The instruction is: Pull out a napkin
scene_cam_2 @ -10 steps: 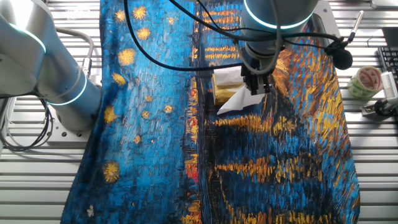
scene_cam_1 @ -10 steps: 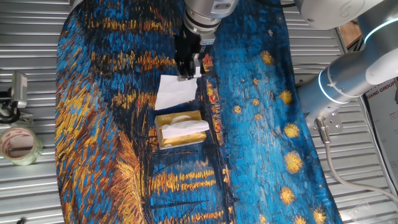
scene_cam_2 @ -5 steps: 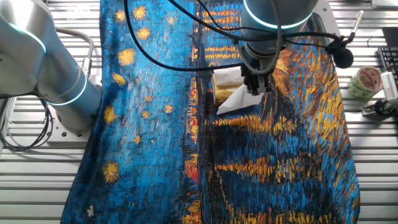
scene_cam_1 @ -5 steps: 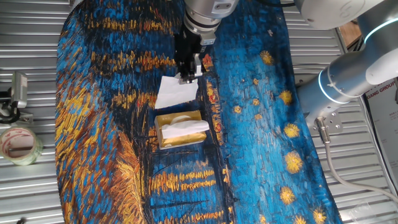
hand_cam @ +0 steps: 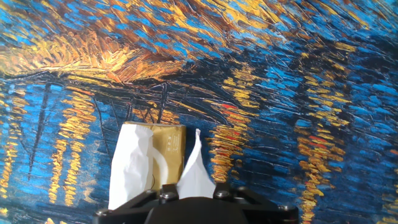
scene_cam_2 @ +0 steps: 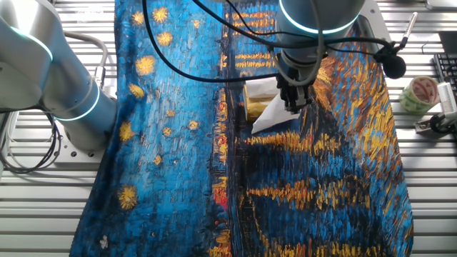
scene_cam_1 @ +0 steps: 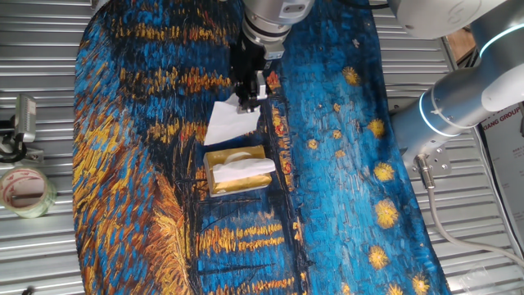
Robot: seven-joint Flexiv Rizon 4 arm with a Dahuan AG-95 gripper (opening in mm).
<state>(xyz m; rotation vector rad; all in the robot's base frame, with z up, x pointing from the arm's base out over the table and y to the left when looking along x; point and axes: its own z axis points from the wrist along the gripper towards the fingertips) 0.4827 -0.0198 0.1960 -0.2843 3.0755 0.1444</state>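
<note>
My gripper (scene_cam_1: 246, 102) hangs above the painted cloth, just beyond the gold tissue box (scene_cam_1: 237, 182), and is shut on the top corner of the napkin (scene_cam_1: 229, 123). The white sheet hangs from the fingers with its lower edge near the box. In the other fixed view the gripper (scene_cam_2: 293, 102) holds the napkin (scene_cam_2: 270, 116) in front of the box (scene_cam_2: 255, 100). In the hand view the napkin (hand_cam: 194, 169) rises as a white point from between the jaws. The box (hand_cam: 166, 144) lies to its left with another white tissue (hand_cam: 130, 168) sticking out of it. The fingertips are hidden.
A blue and gold painted cloth (scene_cam_1: 327, 164) covers the slatted metal table. A tape roll (scene_cam_1: 24, 190) and a metal clamp (scene_cam_1: 20, 123) lie off the cloth on one side. The arm's base (scene_cam_1: 458, 106) stands on the other side.
The napkin has drawn in a little narrower under the gripper, its loose corner pulled slightly off the cloth. The arm has hardly moved.
</note>
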